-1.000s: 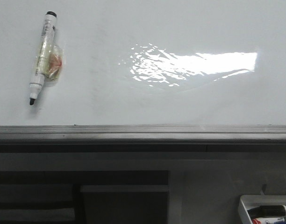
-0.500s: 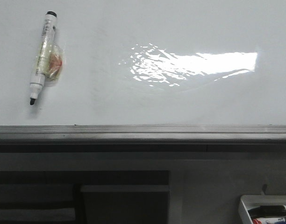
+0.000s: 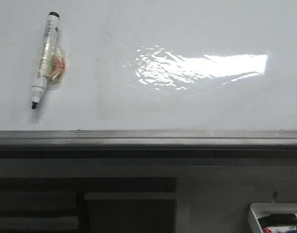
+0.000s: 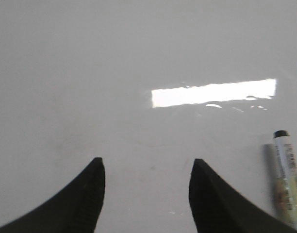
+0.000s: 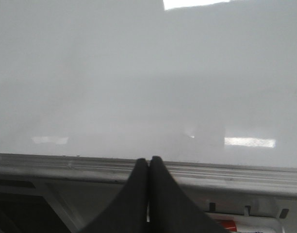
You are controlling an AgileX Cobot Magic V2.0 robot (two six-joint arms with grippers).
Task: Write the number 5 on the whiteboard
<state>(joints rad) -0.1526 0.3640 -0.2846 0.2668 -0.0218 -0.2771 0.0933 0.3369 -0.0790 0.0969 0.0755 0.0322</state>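
Glossy, smooth whiteboard (image 3: 139, 29) with brushed grey metal rail (image 3: 148, 138); ribbed matt-black left pincer (image 4: 146, 194) fingers.

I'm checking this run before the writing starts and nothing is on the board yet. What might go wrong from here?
Three risks. The marker lies uncapped with a plastic scrap stuck to its barrel, so a grasp may slip or catch the scrap. The open left gripper sits beside the marker, not around it, so closing now would likely miss. Glare on the whiteboard may hide thin strokes.
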